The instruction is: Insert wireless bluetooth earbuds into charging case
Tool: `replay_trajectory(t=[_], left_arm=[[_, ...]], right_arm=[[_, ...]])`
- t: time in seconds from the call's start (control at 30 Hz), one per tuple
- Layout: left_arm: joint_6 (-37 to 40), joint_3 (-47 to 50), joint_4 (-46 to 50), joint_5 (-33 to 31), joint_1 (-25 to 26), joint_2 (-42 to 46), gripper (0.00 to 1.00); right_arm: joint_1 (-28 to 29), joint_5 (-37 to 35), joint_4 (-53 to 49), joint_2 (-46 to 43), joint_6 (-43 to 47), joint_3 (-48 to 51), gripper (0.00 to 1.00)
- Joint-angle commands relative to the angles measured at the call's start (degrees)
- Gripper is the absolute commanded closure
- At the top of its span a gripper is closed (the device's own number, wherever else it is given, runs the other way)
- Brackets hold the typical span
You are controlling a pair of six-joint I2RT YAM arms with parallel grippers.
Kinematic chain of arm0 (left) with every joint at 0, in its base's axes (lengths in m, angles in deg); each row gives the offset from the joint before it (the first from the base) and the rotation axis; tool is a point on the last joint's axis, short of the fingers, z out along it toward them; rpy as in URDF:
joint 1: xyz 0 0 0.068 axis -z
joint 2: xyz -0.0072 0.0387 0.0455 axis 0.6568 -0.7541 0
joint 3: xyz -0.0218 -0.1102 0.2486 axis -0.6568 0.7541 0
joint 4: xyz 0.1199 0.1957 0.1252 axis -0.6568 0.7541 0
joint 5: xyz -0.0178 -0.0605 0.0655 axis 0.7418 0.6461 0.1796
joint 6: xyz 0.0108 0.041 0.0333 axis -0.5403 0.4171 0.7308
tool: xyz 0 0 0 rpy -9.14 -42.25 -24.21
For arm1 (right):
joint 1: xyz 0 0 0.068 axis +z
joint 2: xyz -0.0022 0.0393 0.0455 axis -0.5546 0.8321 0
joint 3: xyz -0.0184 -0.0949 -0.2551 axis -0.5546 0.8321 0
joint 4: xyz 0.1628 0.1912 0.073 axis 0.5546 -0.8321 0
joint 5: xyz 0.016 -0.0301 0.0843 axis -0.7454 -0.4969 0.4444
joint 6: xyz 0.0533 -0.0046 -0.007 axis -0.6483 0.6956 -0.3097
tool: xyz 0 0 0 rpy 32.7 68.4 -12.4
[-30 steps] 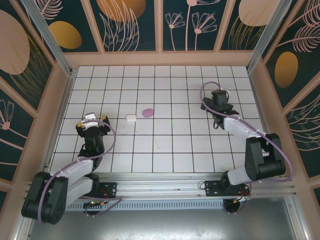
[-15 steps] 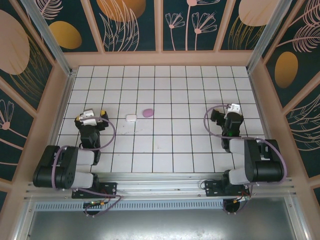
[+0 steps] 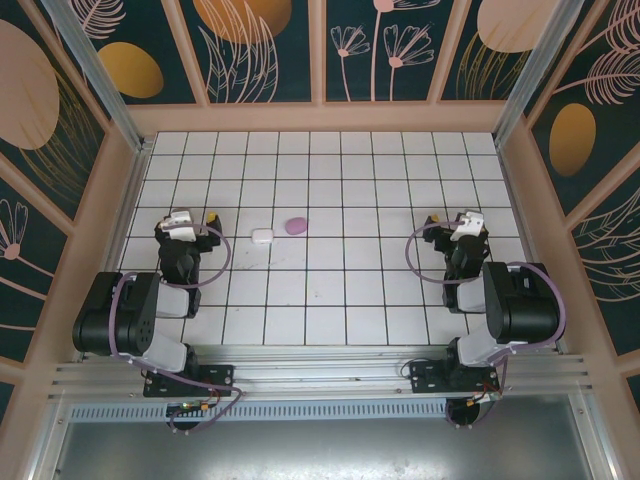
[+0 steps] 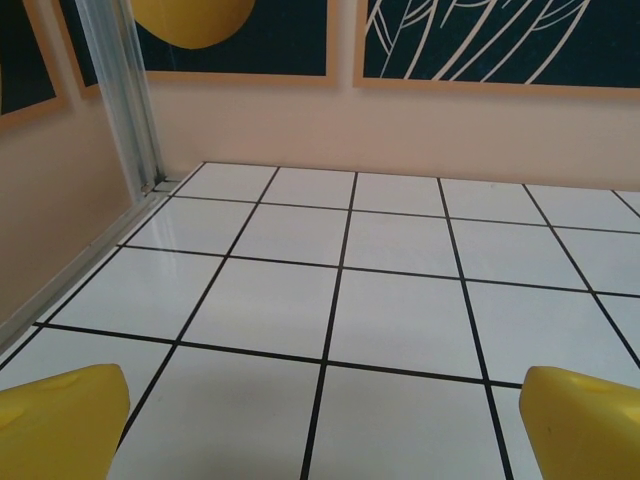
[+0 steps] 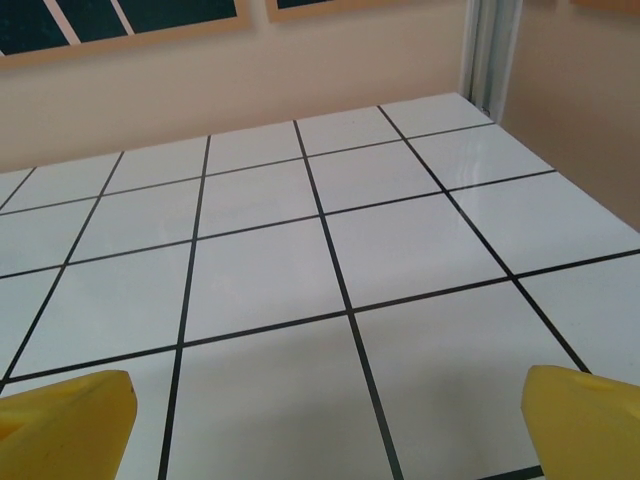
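Note:
A small white rounded charging case (image 3: 262, 237) lies on the tiled table left of centre. Just to its right and a little farther back lies a small purple oval object (image 3: 296, 225). I cannot make out separate earbuds at this size. My left gripper (image 3: 185, 222) sits to the left of the case, apart from it, with its arm folded back. In the left wrist view the left gripper (image 4: 325, 425) is open, its yellow fingertips (image 4: 60, 420) wide apart over bare tiles. My right gripper (image 3: 457, 222) sits far right; up close the right gripper (image 5: 325, 420) is open and holds nothing.
Peach walls with dark floral panels enclose the white tiled table (image 3: 330, 290) on three sides. A metal post (image 4: 125, 100) stands in the far left corner and another metal post (image 5: 490, 50) in the far right corner. The arm bases sit on the rail (image 3: 320, 375) at the near edge.
The left gripper has moved slightly forward. The right gripper has drawn back slightly toward the near right. The white case and the purple object have not moved.

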Motion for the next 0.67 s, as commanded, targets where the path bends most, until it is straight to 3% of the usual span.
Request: replay_trajectory(t=[0.0,0.63], left_arm=[[-0.3,-0.5,-0.4,0.8,-0.5,-0.1,0.01],[-0.3,-0.7,-0.1,0.7,-0.4,-0.1,0.01]], right_arm=[[-0.3,1.3,3.8,0.2,-0.6,0.1,0.01],[-0.2,3.9,2.8,0.3,0.5,-0.6,0.01]])
